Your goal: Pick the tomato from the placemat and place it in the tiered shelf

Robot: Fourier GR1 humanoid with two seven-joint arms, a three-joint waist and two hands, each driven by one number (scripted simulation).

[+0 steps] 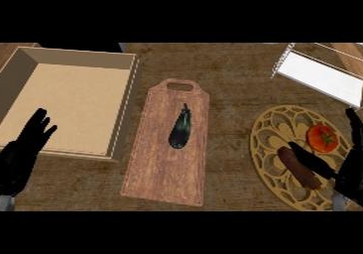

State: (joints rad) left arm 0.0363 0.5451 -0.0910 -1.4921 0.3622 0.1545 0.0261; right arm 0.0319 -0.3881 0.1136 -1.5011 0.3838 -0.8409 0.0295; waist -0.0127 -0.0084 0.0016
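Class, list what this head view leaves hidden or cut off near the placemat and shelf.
Tiered shelf: cut off by the top and right edges; its tiers cannot be counted.
Placemat: right part hidden under the right hand.
Brown item: partly covered by that hand's thumb; kind unclear.

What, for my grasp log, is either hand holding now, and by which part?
Nothing is held. The tomato lies on the placemat beside the open right hand; the left hand rests open.
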